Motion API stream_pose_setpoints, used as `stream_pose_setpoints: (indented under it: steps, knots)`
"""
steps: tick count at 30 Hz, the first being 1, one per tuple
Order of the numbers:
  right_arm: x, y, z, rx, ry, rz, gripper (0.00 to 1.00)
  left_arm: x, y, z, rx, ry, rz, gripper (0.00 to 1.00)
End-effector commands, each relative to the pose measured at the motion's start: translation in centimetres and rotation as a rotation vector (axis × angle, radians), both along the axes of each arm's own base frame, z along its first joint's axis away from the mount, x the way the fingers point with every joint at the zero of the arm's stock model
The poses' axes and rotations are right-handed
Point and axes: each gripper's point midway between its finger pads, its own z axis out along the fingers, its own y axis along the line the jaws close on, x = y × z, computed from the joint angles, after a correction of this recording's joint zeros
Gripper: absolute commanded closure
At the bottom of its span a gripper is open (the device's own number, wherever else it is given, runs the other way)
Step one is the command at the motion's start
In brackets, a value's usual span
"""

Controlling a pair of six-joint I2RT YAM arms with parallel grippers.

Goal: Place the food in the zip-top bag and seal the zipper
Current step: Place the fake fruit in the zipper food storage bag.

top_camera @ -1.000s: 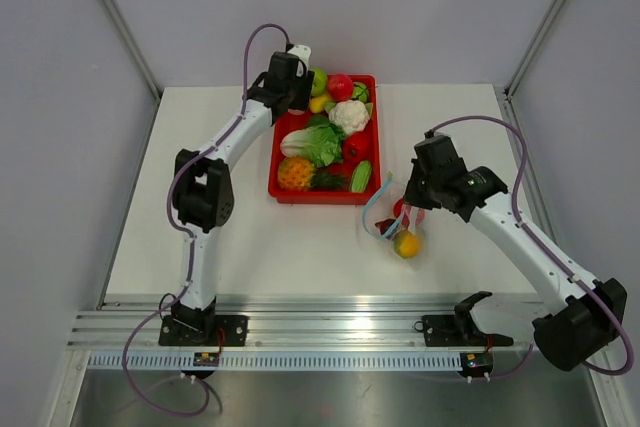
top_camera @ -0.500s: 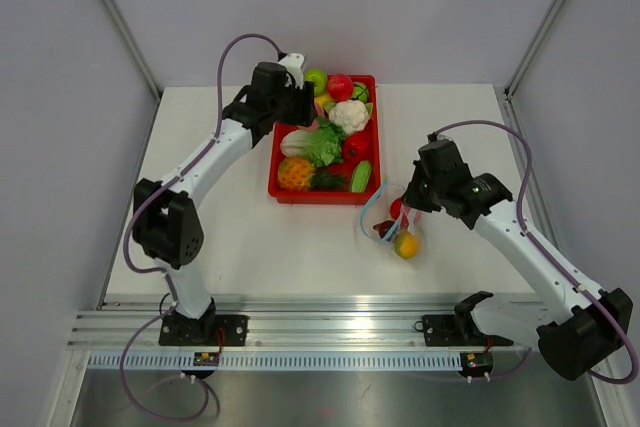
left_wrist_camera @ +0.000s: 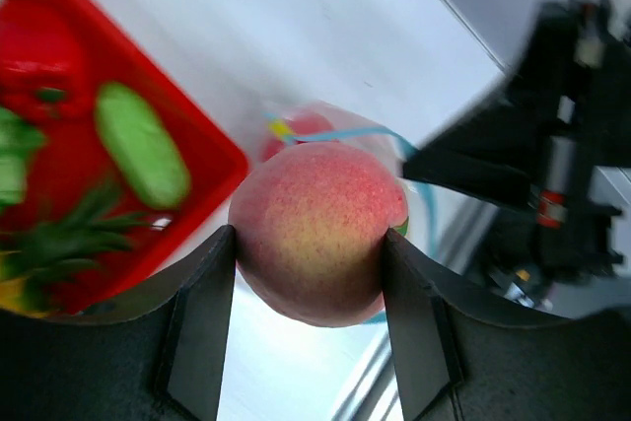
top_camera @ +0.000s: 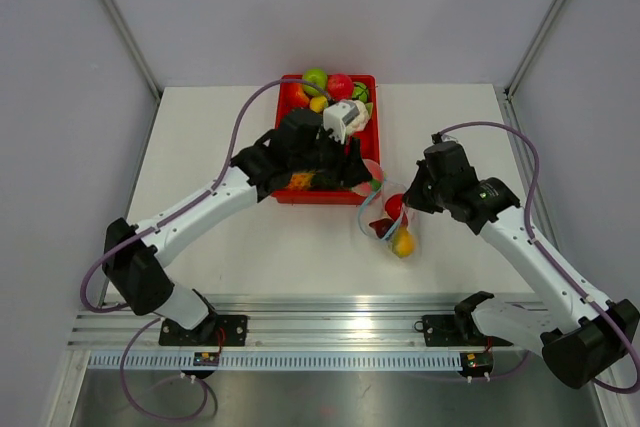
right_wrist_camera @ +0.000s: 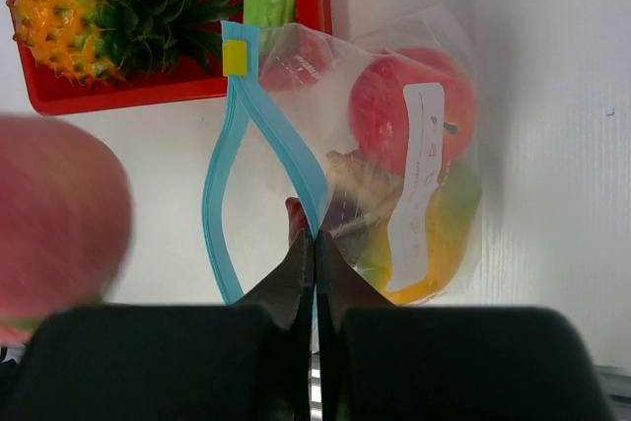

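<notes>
Peach (left_wrist_camera: 317, 232) clamped in left claw (left_wrist_camera: 308, 273) sits just short of zip-top bag (right_wrist_camera: 394, 145) mouth; right claw (right_wrist_camera: 314, 244) pinches zipper (right_wrist_camera: 219, 206) strip, holding mouth open.

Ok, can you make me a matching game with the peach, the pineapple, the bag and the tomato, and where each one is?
Things:
1 peach
2 pineapple
3 bag
4 tomato

Places:
A in the red tray
B inside the bag
C pinched at its mouth by the right gripper
D held by the left gripper

Pairs: 1-D, 2-A, 3-C, 4-B
</notes>
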Motion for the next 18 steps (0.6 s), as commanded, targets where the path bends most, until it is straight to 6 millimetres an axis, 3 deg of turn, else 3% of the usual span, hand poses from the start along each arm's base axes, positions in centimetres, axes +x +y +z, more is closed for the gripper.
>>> stream_pose_setpoints:
  steps: [1,8,13,14,17,18]
  knots:
    - [0.3,0.5,1.3,0.041,-0.044,0.005,1.0,-4.3,-2.7,1.0,-0.094,0.054,-0.133,1.0]
    - [0.0,0.8,1.8,0.075,-0.06,0.009,1.0,-6.0,-4.7,-2.7,-0.114,0.163,-0.177,1.0]
    - [-0.1,1.2,2.2,0.103,-0.066,0.014,1.0,-5.0,-6.8,-3.9,-0.106,0.161,-0.162,1.0]
    - [-0.3,1.2,2.3,0.108,-0.067,0.017,1.0,-4.5,-7.2,-4.9,-0.091,0.174,-0.151,1.0]
    - [-0.5,1.0,2.5,0.11,-0.07,0.015,1.0,-3.7,-8.3,-5.5,-0.082,0.177,-0.136,0.95]
    - [-0.5,1.0,2.5,0.11,-0.07,0.017,1.0,-3.5,-8.5,-5.8,-0.078,0.182,-0.131,0.86]
